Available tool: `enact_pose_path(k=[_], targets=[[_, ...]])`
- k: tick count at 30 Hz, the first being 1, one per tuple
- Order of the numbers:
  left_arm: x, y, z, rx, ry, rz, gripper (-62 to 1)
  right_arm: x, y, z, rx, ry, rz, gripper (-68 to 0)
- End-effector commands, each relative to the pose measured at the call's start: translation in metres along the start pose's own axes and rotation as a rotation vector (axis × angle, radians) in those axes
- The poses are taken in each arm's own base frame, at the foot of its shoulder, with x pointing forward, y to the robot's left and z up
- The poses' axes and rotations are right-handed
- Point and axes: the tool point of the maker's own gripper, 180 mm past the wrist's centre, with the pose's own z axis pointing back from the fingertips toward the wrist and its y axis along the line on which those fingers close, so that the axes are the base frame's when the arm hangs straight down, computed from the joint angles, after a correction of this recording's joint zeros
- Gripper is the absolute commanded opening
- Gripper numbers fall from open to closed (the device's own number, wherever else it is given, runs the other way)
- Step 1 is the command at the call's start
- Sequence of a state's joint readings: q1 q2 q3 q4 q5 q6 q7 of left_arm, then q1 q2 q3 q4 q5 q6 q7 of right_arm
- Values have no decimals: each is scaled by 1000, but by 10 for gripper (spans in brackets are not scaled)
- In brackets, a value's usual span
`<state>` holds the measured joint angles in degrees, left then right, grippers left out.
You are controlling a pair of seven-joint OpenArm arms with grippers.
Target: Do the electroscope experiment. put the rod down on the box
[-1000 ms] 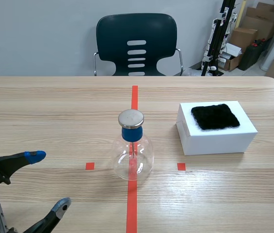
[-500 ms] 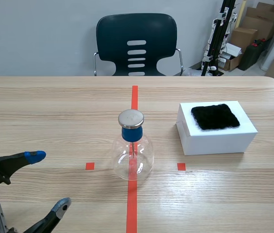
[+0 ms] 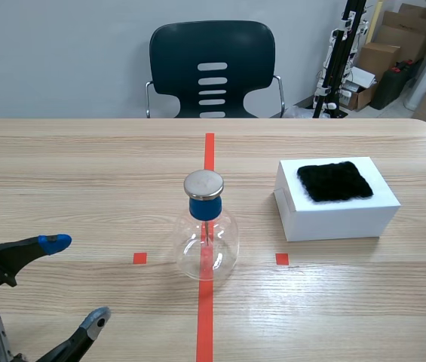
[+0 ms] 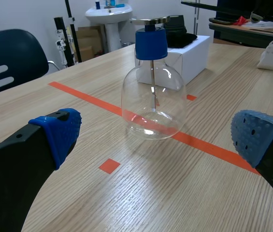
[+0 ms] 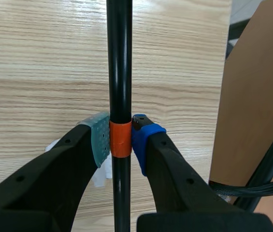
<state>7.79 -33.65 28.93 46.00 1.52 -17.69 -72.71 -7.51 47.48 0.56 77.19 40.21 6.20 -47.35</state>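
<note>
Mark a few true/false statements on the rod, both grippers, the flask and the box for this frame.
1. The right gripper is shut on the black rod. True.
2. A black pad lies on the white box. True.
3. The rod rests on the box. False: it is in the right gripper; only the pad is on the box.
4. The left gripper is open and empty. True.
5. The flask stands on the box. False: it stands on the table, on the red tape line, apart from the box.
</note>
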Motion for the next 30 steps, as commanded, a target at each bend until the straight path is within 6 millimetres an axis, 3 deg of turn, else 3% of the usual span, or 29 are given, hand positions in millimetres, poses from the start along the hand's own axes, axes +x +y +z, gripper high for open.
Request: enact_pose_path(k=[1, 19, 30], targets=[[6, 0, -1, 0, -28, 0, 14, 18, -9, 5, -7, -28, 20, -669], [6, 0, -1, 0, -28, 0, 14, 5, 13, -22, 121, 93, -43, -669], [6, 0, -1, 0, -28, 0, 14, 1, 44, -37, 210, 116, -55, -669]])
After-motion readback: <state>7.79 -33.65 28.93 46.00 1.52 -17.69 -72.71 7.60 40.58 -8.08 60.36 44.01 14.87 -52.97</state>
